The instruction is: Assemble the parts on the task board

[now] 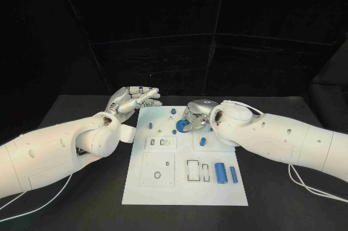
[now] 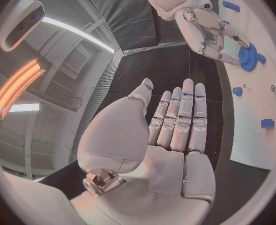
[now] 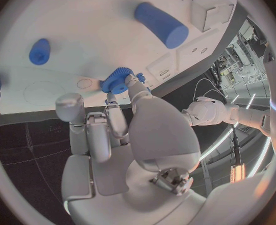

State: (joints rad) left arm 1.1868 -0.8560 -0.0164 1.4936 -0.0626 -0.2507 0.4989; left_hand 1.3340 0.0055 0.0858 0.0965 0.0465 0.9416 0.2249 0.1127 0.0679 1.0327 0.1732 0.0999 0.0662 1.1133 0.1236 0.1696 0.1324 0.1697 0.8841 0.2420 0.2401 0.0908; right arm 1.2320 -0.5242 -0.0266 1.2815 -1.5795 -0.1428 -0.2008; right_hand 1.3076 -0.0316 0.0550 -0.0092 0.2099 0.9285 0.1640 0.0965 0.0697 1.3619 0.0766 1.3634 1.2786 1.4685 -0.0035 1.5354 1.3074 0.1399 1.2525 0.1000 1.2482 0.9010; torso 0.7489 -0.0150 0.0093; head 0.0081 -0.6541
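The board (image 1: 185,186) lies in the middle of the black table (image 1: 290,211), long side running away from the robot. The right hand (image 1: 198,112) is down over the board's far half, and its fingertips pinch a blue gear (image 1: 183,125) (toothed rim, plain in the right wrist view (image 3: 115,80)). The gear sits just under and in front of that hand, at the board's surface; whether it rests on the board or is held a little above it I cannot tell. In the left wrist view the same hand (image 2: 208,27) reaches the gear (image 2: 247,56) from the board's right side.

The left hand (image 1: 133,101) hangs off the board's far left corner, over bare table, holding nothing, fingers straight and side by side with the thumb apart (image 2: 175,130). It is well apart from the gear.

Other blue parts are spread about: two cylinders (image 1: 220,171) lying side by side near the board's right edge on the near half, a small peg (image 1: 173,111) by the far edge, another (image 1: 150,125) to the left of the gear, and one (image 1: 203,140) on its near side. White recessed blocks (image 1: 161,142) sit on the left half.
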